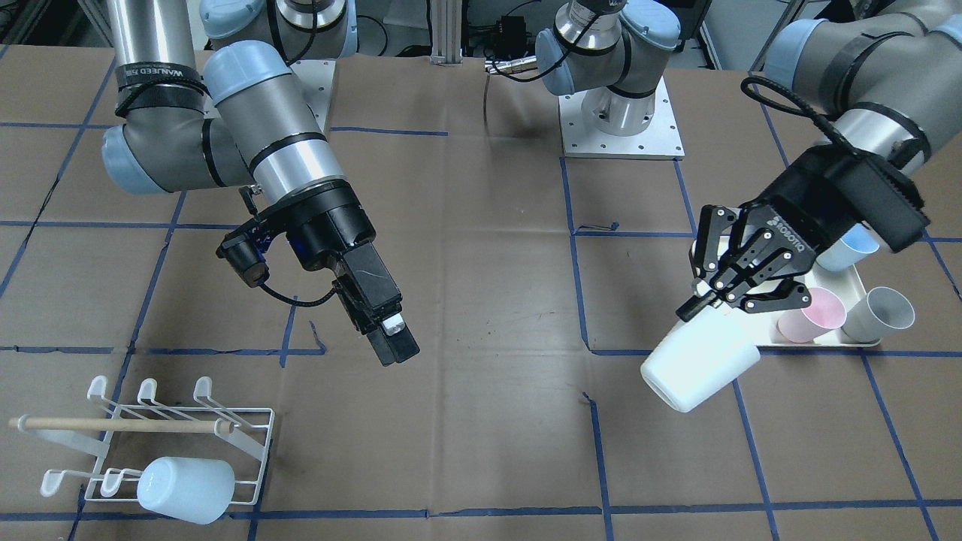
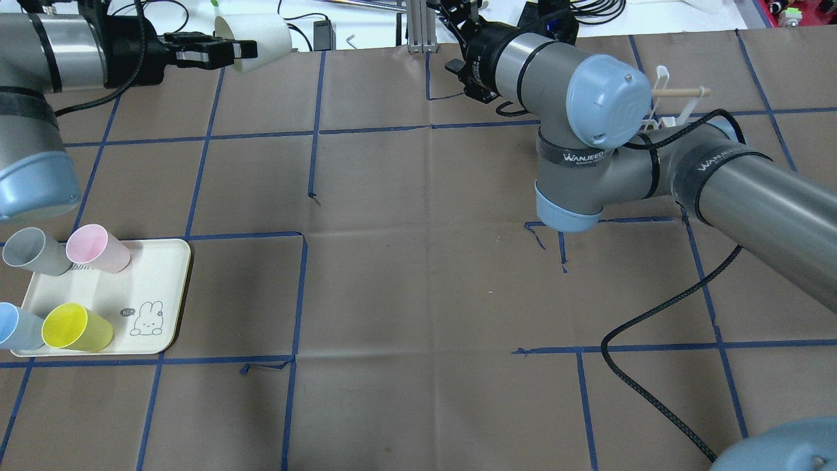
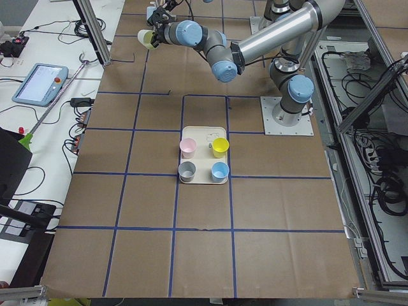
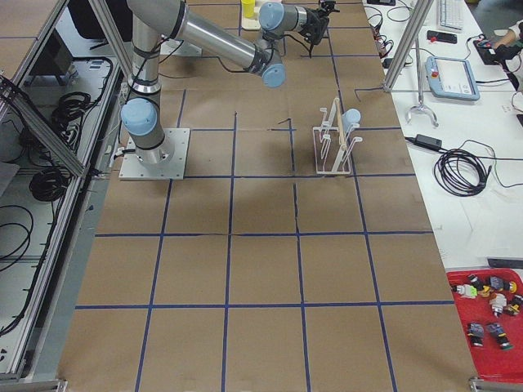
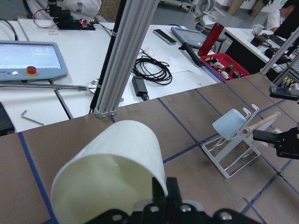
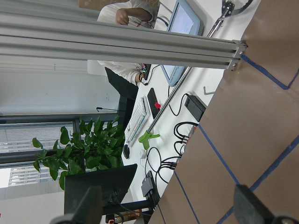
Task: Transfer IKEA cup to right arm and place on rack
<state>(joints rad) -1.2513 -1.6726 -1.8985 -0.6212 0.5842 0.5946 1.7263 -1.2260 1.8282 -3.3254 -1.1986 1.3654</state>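
Note:
My left gripper (image 1: 710, 300) is shut on the rim of a white IKEA cup (image 1: 699, 364) and holds it tilted above the table. The cup also shows in the overhead view (image 2: 258, 40) and fills the lower left of the left wrist view (image 5: 112, 177). The right arm (image 1: 282, 143), with its lettered band, reaches toward the table's middle. Its gripper (image 1: 391, 338) is open and empty, a good way from the cup; its fingertips (image 6: 88, 205) stand wide apart in the right wrist view. The white wire rack (image 1: 240, 439) with a wooden rod (image 1: 113, 424) stands at the table's front on the right arm's side. It holds a pale blue cup (image 1: 186, 488).
A cream tray (image 2: 157, 288) on the left arm's side holds grey (image 2: 33, 252), pink (image 2: 98, 248), yellow (image 2: 75, 327) and blue (image 2: 13, 326) cups. Blue tape lines grid the brown table. An aluminium post (image 5: 126, 51) stands at the far edge.

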